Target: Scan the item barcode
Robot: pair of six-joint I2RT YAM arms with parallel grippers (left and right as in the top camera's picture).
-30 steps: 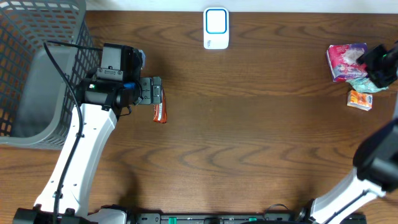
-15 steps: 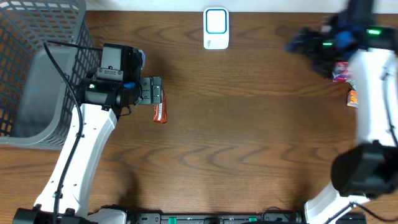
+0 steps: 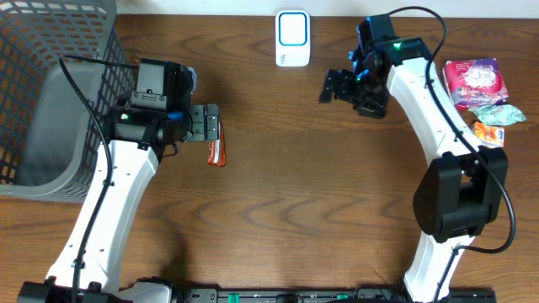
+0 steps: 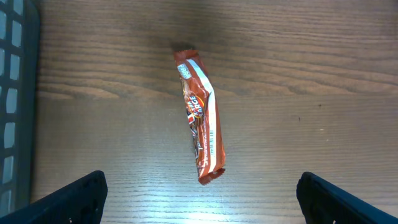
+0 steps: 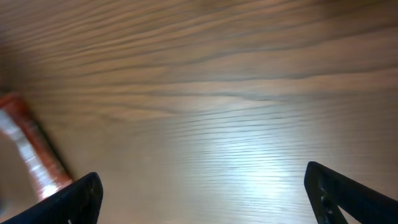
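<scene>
checkout bench: scanner [image 3: 293,38], basket [image 3: 80,38]

The table [image 3: 286,194] is a dark brown wood-grain surface. A grey mesh basket [image 3: 34,50] occupies its far-left corner. A white scanner [image 3: 293,38] lies at the middle of the far edge. A red-brown snack bar [image 3: 216,153] lies flat on bare wood, left of centre. At the right edge, a pink packet [image 3: 476,82], a teal wrapper [image 3: 497,115] and an orange packet [image 3: 488,133] lie close together.
</scene>
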